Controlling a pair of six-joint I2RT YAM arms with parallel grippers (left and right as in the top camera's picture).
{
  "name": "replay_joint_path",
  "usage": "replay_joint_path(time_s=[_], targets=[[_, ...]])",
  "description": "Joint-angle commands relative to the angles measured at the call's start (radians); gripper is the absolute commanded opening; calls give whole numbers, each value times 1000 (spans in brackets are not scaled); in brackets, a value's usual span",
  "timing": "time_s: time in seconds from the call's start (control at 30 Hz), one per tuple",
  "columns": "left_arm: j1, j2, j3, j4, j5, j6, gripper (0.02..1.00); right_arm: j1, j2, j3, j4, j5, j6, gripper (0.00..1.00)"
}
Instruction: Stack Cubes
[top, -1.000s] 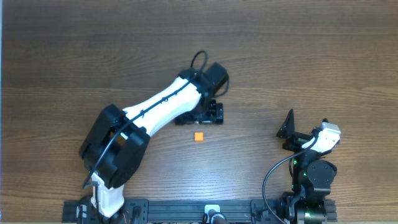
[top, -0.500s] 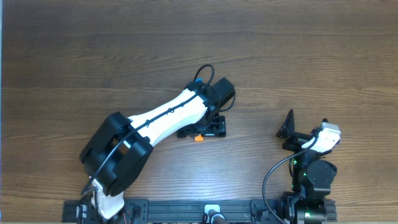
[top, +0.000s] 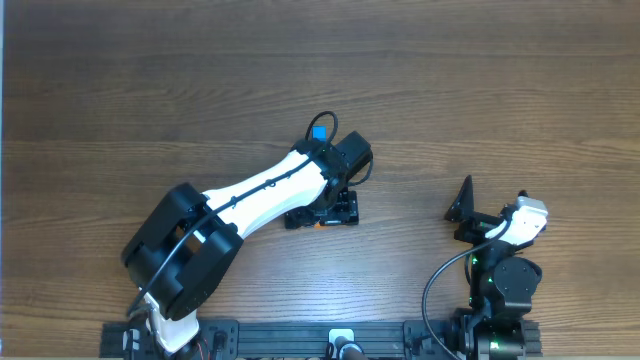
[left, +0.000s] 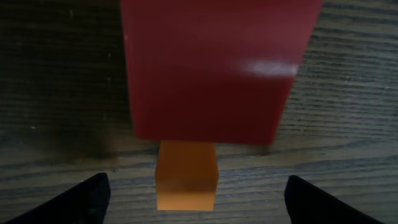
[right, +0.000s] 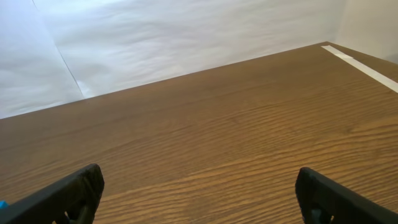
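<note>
A small orange cube (left: 186, 177) lies on the wooden table between the fingertips of my left gripper (left: 196, 200), which stands open around it without touching it. Right behind it rises a much larger glossy red cube (left: 211, 68); its lower edge meets the orange cube's far edge, and I cannot tell whether they touch. From above, the left gripper (top: 322, 213) covers the orange cube (top: 320, 223) except for a sliver. A blue cube (top: 319, 131) shows just beyond the left wrist. My right gripper (top: 465, 200) is parked at the right, open with nothing in it (right: 199, 196).
Bare wooden table (top: 150, 90) stretches all around the cubes. The right wrist view has a white wall (right: 186, 37) beyond the table's far edge and a strip of pale tape (right: 364, 65) on the wood.
My left gripper has moved toward the near edge and come down over the orange cube, hiding most of it from above. The blue cube has come into sight. The right arm has not moved.
</note>
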Motion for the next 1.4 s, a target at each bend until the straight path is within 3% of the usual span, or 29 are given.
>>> replay_joint_path(time_s=[0.03, 0.4, 0.87, 1.1, 1.4], targets=[[5, -27, -10, 8, 7, -10, 871, 3, -2, 5, -21, 16, -5, 993], [5, -27, -72, 56, 8, -14, 805, 3, -2, 5, -21, 16, -5, 993], [5, -27, -72, 70, 3, -14, 369, 3, -2, 5, -21, 16, -5, 991], [5, -27, -72, 72, 3, -14, 303, 3, -2, 5, -21, 16, -5, 991], [5, -27, -72, 71, 4, -14, 121, 3, -2, 5, -21, 16, -5, 993]])
